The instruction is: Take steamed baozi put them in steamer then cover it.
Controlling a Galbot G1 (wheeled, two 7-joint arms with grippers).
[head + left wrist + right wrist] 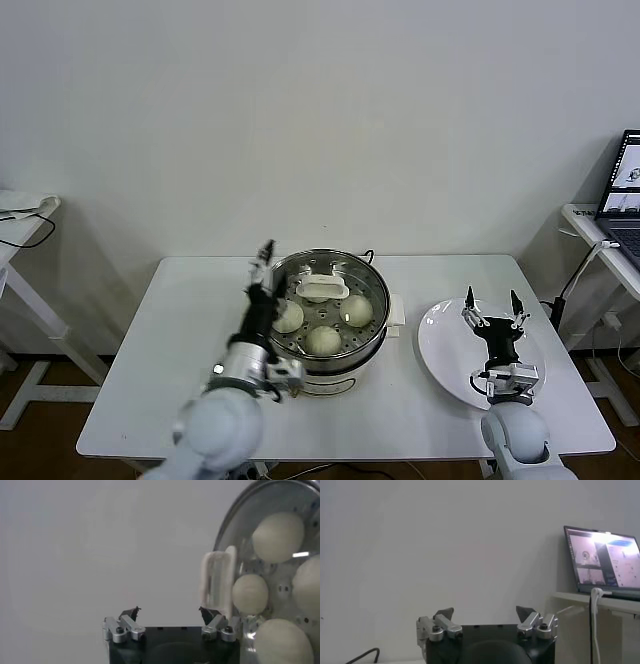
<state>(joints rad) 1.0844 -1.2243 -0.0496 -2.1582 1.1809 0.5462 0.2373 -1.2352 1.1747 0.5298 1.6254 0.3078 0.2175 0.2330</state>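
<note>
White wall behind, white surface [180,330] in front of me, and the steamer [375,330] sits near its middle toward the back edge. Inside it I count 4 steamed baozi [323,341] on the perforated tray, and the cover [322,287] appears to rest on the pot, its cream handle toward the back rim; through the glass the buns show clearly in the left wrist view.

My left claw [262,268] hangs released just off the steamer's left rim, holding nothing. I judge the lid placed, so the step in hand is a clean retreat: I'd lift straight up and away from the rim first, keeping the fingers spread so neither tip catches the metal edge and drags the lid askew.

My right claw [492,305] is parked, also released and empty, over the white plate [440,350] near the right edge.
</note>
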